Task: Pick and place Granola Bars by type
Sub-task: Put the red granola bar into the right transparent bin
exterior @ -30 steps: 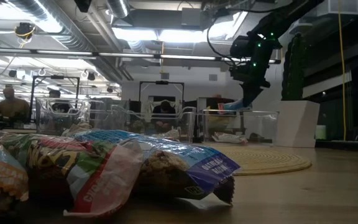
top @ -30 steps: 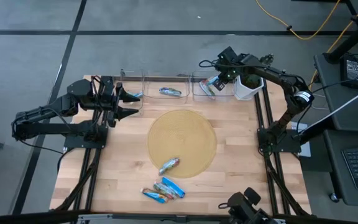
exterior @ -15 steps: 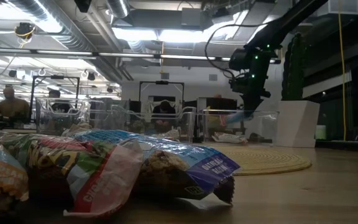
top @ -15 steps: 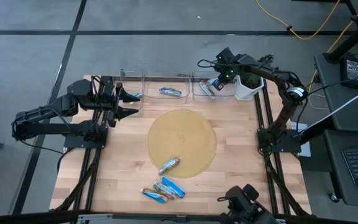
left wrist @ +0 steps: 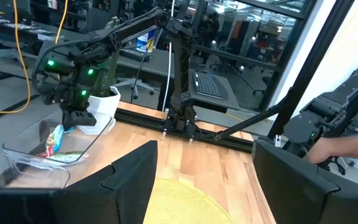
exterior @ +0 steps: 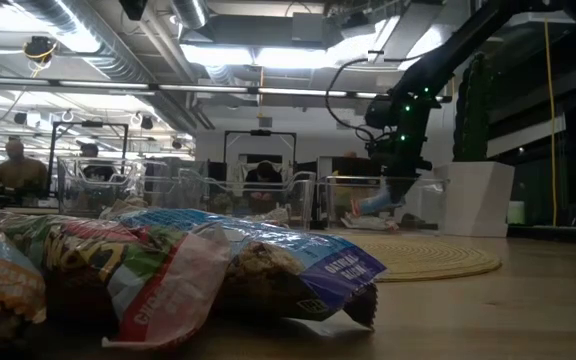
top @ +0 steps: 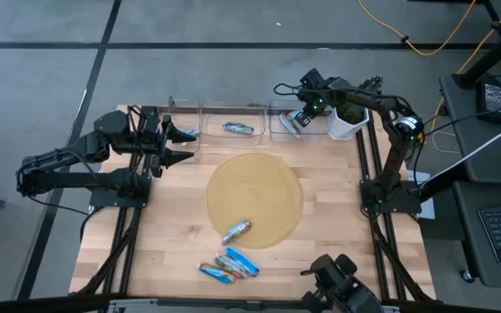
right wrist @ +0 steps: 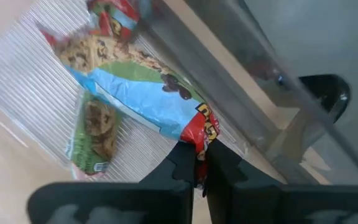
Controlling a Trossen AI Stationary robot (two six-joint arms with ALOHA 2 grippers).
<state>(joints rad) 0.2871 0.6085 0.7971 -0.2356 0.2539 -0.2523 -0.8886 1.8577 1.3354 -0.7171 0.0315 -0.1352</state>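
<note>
My right gripper (top: 301,116) reaches down into the rightmost clear bin (top: 278,130) at the table's far edge, shut on a light-blue, green and red wrapped granola bar (right wrist: 142,99). A green-wrapped bar (right wrist: 95,134) and a red one (right wrist: 114,12) lie on that bin's floor. The middle bin holds a blue bar (top: 238,129). One bar (top: 237,230) lies on the near part of the round tan mat (top: 255,187), and several bars (top: 229,265) lie near the table's near edge. My left gripper (top: 179,144) hovers open beside the leftmost bin. My right gripper pinches the bar's red end (right wrist: 205,132) between its two fingers (right wrist: 180,163), coming from above and pointing down. The bar (exterior: 373,205) hangs below the fingers, slanting into the bin over the bars lying there. Whether its lower end touches them, I cannot tell.
A white container (top: 346,123) stands just right of the rightmost bin. Three clear bins line the far edge (top: 185,113). In the low view the near bars (exterior: 168,270) fill the foreground. Bare wood shows left and right of the mat.
My right gripper has moved down into the rightmost bin and a little toward the table's left, carrying the bar with it. The bar now hangs lower, within the bin's walls. The left arm has kept still.
</note>
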